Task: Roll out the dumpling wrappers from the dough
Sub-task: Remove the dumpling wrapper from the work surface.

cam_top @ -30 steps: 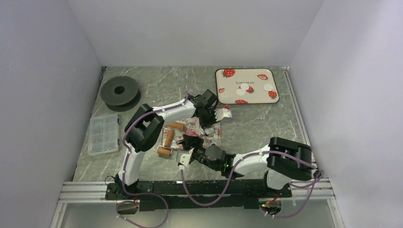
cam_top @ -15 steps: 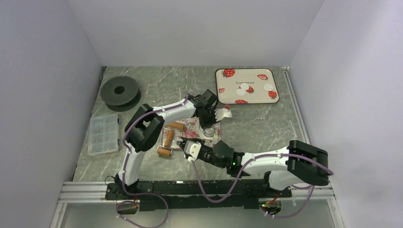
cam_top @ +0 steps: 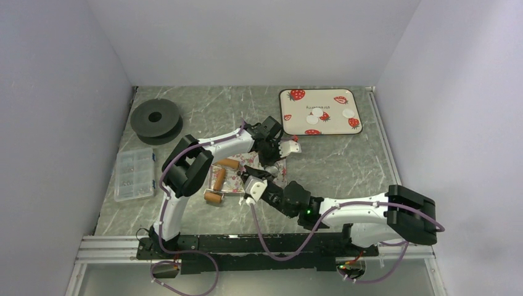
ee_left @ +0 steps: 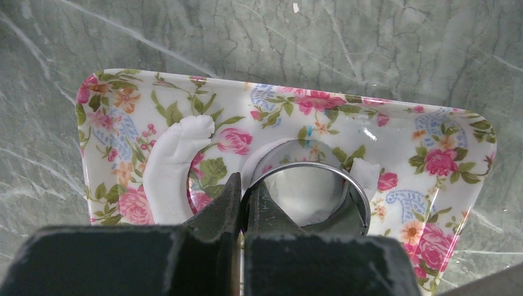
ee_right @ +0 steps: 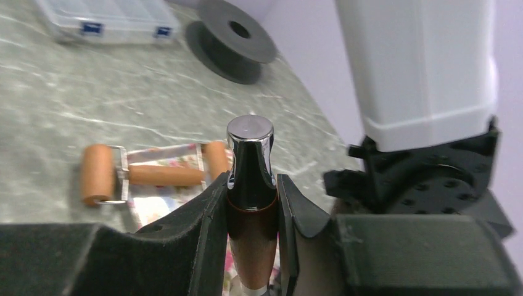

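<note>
On the counter (cam_top: 345, 160), take the floral tray (ee_left: 395, 129) as your landmark. The strawberry tray (cam_top: 333, 126) lies well beyond it and to its right, and the finished dumpling wrappers (cam_top: 317, 113), a few white discs, rest there, well apart from both hands. The dough (ee_left: 172, 172) is what your next move turns on. It lies on the floral tray directly under your left hand (ee_left: 242, 206), with one ragged strip running from the tray's near edge towards its far edge, left of the fingers, and more white showing around and inside the ring cutter (ee_left: 354, 197). Your left arm reaches over the floral tray from its left side with the hand pointing down, fingers pinched together on the cutter's near rim, and the ring looks to sit flat on the dough. Your right hand (ee_right: 253, 185) hangs at the tray's near edge, so it is the second nearest, and is clamped on a wooden handle (ee_right: 250, 142) with a chrome cap, whose long axis runs straight out between the fingers towards the tray. A wooden roller (ee_right: 157, 174) lies crosswise at the tray's left edge, ahead of that hand. Judging from this, the disc under the ring is not yet lifted free.
</note>
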You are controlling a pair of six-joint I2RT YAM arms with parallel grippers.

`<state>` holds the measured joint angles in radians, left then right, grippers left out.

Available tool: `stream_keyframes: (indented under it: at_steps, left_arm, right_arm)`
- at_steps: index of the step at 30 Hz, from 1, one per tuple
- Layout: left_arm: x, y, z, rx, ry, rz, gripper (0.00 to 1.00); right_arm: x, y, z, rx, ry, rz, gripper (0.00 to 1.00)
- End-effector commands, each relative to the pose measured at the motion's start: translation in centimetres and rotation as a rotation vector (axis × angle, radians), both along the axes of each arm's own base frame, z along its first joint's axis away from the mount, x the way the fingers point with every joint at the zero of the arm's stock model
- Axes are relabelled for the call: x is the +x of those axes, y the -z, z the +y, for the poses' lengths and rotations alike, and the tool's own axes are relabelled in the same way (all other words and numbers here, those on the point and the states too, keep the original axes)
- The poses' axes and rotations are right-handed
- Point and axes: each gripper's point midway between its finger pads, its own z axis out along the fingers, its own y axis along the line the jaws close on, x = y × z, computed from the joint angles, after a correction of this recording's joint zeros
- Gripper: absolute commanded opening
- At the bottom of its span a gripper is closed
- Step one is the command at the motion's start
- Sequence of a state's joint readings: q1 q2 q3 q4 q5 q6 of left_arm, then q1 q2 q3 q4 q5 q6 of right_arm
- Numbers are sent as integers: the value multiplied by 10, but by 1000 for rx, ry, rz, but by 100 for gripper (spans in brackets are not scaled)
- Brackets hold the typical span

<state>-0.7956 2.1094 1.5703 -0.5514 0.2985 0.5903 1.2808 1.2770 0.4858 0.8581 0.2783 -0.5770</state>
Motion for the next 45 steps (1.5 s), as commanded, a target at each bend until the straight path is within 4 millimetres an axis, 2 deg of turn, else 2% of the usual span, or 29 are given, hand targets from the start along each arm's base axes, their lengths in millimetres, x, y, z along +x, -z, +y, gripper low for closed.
stream_keyframes:
  at_steps: [1, 8, 16, 26, 30, 35, 38, 45]
  left_arm:
    - [-28, 40, 12, 83, 31, 107, 0]
    - [-29, 41, 12, 86, 30, 117, 0]
    - [-30, 42, 12, 88, 34, 119, 0]
    - [-31, 40, 12, 85, 36, 119, 0]
    - [-30, 40, 13, 86, 35, 114, 0]
    - [-29, 40, 13, 88, 37, 110, 0]
    - [-29, 39, 13, 86, 37, 105, 0]
    - [-28, 40, 13, 86, 31, 104, 0]
  right_arm:
    - [22, -44, -10, 39, 139, -161, 0]
    - [30, -6, -6, -56, 124, -146, 0]
    - [36, 28, -15, -138, 131, -111, 0]
    - [33, 80, -20, -343, 98, -114, 0]
    - [27, 92, -20, -353, 65, -71, 0]
    - [-2, 84, -7, -252, -98, 124, 0]
    - [-18, 63, -2, -126, -201, 229, 0]
    - [-24, 35, -2, 28, -251, 288, 0]
